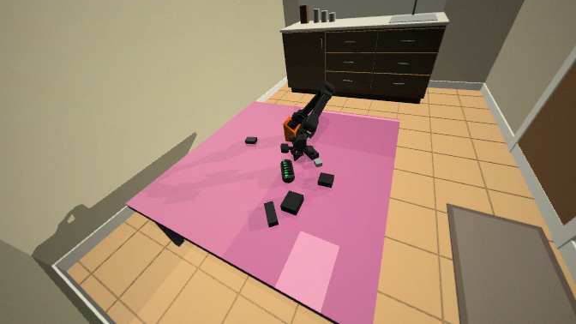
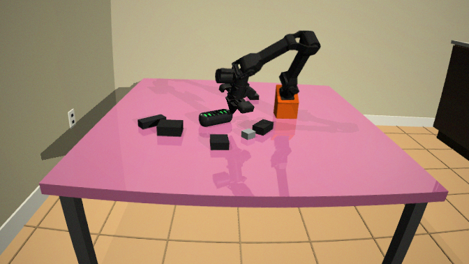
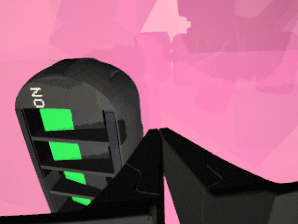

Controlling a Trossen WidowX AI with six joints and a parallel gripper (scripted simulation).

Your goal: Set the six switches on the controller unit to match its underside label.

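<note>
While the controller unit [image 2: 215, 117] lies flat, the closed, empty gripper [image 2: 232, 107] hovers at its three o'clock end.

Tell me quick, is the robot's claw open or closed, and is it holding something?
Claw: closed, holding nothing, right beside the controller unit.

matte black arm [image 2: 265, 54], orange base block [image 2: 286, 107]
</note>
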